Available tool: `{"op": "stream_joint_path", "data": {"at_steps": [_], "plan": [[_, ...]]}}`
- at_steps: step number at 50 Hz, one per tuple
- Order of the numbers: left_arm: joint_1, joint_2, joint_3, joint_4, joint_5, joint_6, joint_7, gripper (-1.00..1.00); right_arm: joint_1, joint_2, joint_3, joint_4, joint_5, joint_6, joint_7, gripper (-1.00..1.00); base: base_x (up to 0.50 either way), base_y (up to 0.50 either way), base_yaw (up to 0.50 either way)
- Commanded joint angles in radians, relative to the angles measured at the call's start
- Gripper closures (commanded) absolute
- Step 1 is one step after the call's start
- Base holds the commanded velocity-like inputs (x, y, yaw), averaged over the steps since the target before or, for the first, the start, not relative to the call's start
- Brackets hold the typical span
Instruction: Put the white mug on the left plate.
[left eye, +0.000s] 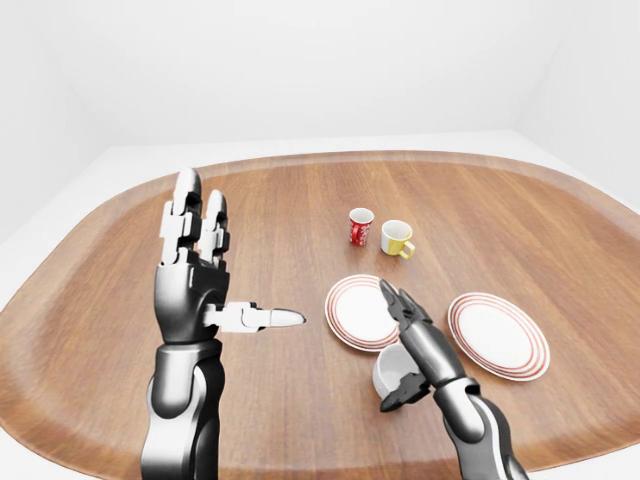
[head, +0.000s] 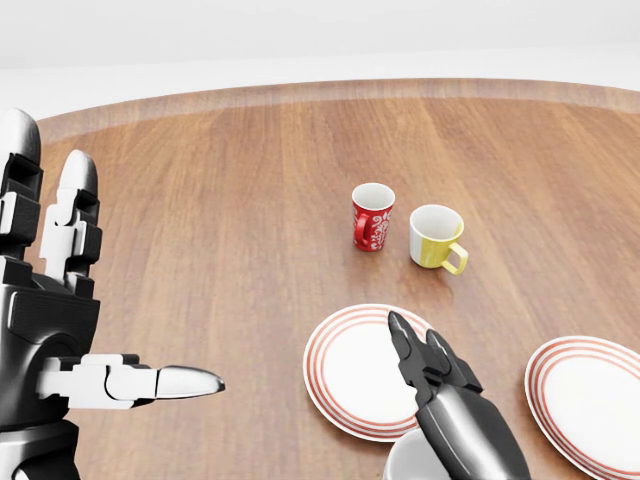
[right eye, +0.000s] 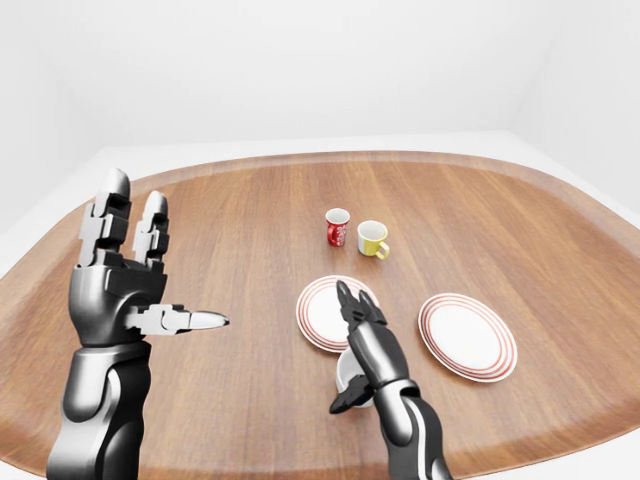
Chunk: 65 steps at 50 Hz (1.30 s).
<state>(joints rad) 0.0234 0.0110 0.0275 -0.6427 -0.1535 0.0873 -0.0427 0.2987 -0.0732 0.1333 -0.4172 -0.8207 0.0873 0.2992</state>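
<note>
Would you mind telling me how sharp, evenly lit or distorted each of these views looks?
Head view: sharp, flat lighting, faint shadows beside the red mug and yellow mug. Left-eye view: wide-angle, the table edge bows strongly. Right-eye view: same bowing, no glare, no blur on the right hand.

On the table (left eye: 300, 400), the left plate (left eye: 352, 312) lies near the middle, with the right plate (left eye: 500, 335) well apart to its right, toward the table's right edge. The white mug (left eye: 392, 368) stands just below the left plate, toward the table's bottom edge in the left-eye view. Above the left plate, two more mugs stand side by side: the patterned mug (head: 372, 216) on the left, the handled mug (head: 437, 238) just beside it on the right.
</note>
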Motion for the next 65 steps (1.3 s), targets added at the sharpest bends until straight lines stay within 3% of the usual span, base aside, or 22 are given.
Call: {"op": "stream_joint_path", "data": {"at_steps": [1, 20, 31, 65], "plan": [[-0.002, 0.001, 0.003, 0.001, -0.002, 0.0, 0.0, -1.0, -0.029, -0.001, 0.015, 0.067, -0.031, 0.0, -0.008, -1.0, 0.0, 0.0, 0.0], [-0.001, 0.001, 0.003, 0.003, -0.001, 0.0, 0.0, -1.0, -0.024, -0.001, 0.02, 0.111, -0.093, 0.0, -0.068, -1.0, 0.0, 0.0, 0.0], [0.002, 0.0, 0.001, 0.002, 0.0, 0.0, -0.001, -1.0, -0.005, -0.014, 0.044, 0.125, -0.147, -0.034, -0.115, -1.0, 0.0, 0.0, 0.0], [0.003, -0.001, -0.004, 0.001, 0.002, 0.0, -0.001, -1.0, -0.02, -0.02, 0.042, 0.233, -0.196, -0.08, -0.169, -1.0, 0.0, 0.0, 0.0]]}}
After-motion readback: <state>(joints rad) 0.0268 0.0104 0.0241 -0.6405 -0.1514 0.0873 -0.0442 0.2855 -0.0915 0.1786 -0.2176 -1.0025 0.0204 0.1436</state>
